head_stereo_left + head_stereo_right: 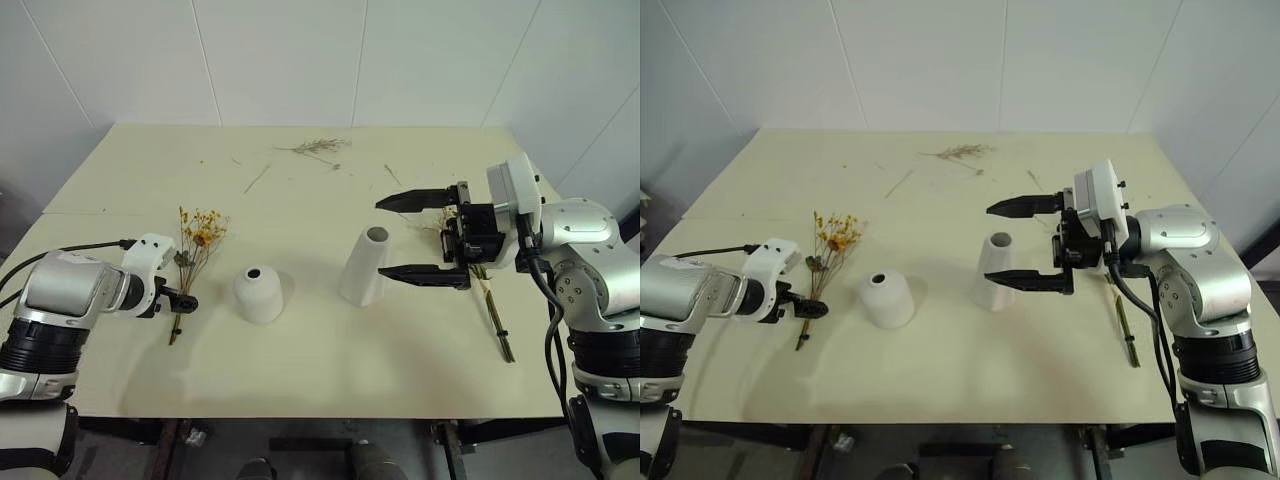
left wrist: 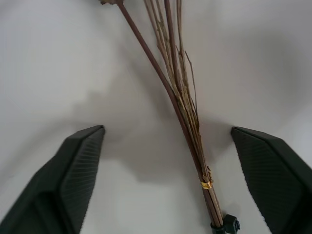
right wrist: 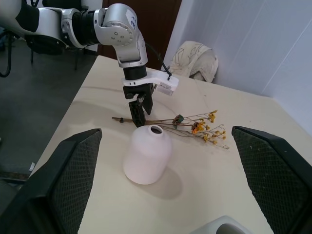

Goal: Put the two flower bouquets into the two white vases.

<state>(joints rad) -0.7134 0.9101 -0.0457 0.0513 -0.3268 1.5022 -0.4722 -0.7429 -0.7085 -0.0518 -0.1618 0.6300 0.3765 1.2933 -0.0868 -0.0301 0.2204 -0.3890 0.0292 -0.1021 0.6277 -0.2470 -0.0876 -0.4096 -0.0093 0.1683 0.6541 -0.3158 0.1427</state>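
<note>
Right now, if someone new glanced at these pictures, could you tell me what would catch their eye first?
Probably the right gripper, held wide open in the air beside the taller white vase at mid-table. Next, the left gripper, open and lowered over the stems of the yellow bouquet lying on the table's left side, next to the squat white vase.

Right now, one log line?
left gripper: open, straddling yellow bouquet stems | right gripper: open by tall vase | vases empty
</note>
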